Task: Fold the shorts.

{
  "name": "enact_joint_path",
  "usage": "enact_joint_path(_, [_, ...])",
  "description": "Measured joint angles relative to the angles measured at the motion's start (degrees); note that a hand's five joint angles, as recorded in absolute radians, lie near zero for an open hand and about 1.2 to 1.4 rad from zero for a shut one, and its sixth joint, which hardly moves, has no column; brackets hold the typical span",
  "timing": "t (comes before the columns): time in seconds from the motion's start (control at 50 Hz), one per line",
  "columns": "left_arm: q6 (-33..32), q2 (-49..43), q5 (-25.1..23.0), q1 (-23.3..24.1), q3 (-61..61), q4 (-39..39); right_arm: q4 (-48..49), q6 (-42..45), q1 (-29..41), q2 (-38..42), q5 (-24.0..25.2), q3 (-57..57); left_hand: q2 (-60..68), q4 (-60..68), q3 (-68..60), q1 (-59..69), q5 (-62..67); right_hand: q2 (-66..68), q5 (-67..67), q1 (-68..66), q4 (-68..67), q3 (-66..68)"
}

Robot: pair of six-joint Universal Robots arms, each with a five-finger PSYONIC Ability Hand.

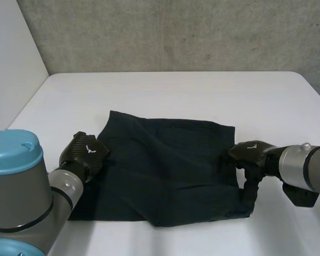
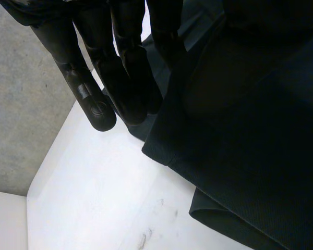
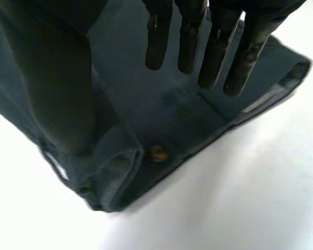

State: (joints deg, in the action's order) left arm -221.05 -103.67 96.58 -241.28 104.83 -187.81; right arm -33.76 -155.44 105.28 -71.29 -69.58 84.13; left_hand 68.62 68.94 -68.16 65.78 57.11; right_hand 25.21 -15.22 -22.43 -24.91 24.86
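Dark navy shorts (image 1: 165, 170) lie folded on the white table (image 1: 176, 90), waistband toward my right arm. My left hand (image 1: 85, 152) is at the shorts' left edge. In the left wrist view its straight fingers (image 2: 96, 107) press together at a raised fold of the shorts (image 2: 250, 156), pinching the edge. My right hand (image 1: 250, 152) hovers at the right edge, fingers pointing down. In the right wrist view its fingers (image 3: 214, 57) hang straight and apart above the shorts' (image 3: 146, 104) waistband, next to a brass button (image 3: 156, 153), holding nothing.
A grey concrete wall (image 1: 176, 32) stands behind the table. My left arm (image 1: 16, 181) takes up the near left corner. Bare white tabletop surrounds the shorts on all sides.
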Motion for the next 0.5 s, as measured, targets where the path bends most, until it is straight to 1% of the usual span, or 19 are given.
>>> enact_joint_path(0.04, [0.03, 0.62, -0.03, 0.03, 0.46, 0.0, -1.75, -1.35, -0.55, 0.07, 1.86, -0.2, 0.0, 0.0, 0.0, 0.0, 0.0, -0.28, 0.84, 0.38, 0.86, -0.54])
enact_joint_path(0.12, [0.06, 1.23, -0.07, 0.03, 0.91, -0.03, -2.89, -3.63, -0.91, 0.09, 3.48, 0.14, 0.0, 0.0, 0.0, 0.0, 0.0, -0.98, 1.66, 1.11, 1.52, -0.93])
enact_joint_path(0.26, [0.09, 0.96, -0.13, -0.2, 0.82, -0.18, -3.2, -5.04, -0.77, -0.13, 3.67, 1.78, 0.0, 0.0, 0.0, 0.0, 0.0, -0.98, 1.66, 1.11, 1.52, -0.93])
enact_joint_path(0.38, [0.1, 0.46, -0.18, -0.51, 0.51, -0.33, -3.1, -4.53, -0.7, -0.38, 3.56, 4.2, 0.0, 0.0, 0.0, 0.0, 0.0, -0.66, 1.14, 0.72, 1.0, -0.54])
enact_joint_path(0.4, [0.12, 0.36, -0.23, -0.59, 0.47, -0.36, -2.82, -4.25, -0.7, -0.45, 3.52, 5.16, 0.0, 0.0, 0.0, 0.0, 0.0, 0.84, -0.82, -0.42, -0.89, 1.07])
enact_joint_path(0.42, [0.13, 0.29, -0.27, -0.63, 0.47, -0.37, -2.45, -4.02, -0.69, -0.49, 3.52, 5.82, 0.0, 0.0, 0.0, 0.0, 0.0, 5.24, -4.87, -4.03, -5.5, 5.51])
enact_joint_path(0.44, [0.14, 0.24, -0.31, -0.65, 0.47, -0.37, -2.12, -3.82, -0.67, -0.55, 3.53, 6.37, 0.0, 0.0, 0.0, 0.0, 0.0, 13.61, -12.36, -12.27, -13.72, 13.77])
enact_joint_path(0.46, [0.14, 0.14, -0.36, -0.68, 0.47, -0.38, -1.43, -3.55, -0.64, -0.61, 3.48, 6.84, 0.0, 0.0, 0.0, 0.0, 0.0, 28.88, -26.06, -23.77, -27.71, 27.74])
enact_joint_path(0.5, [0.12, -0.29, -0.48, -0.69, 0.42, -0.4, 0.99, -2.72, -0.5, -0.81, 3.22, 7.31, 0.0, 0.0, 0.0, 0.0, 0.0, 38.76, -36.95, -31.76, -38.7, 38.53])
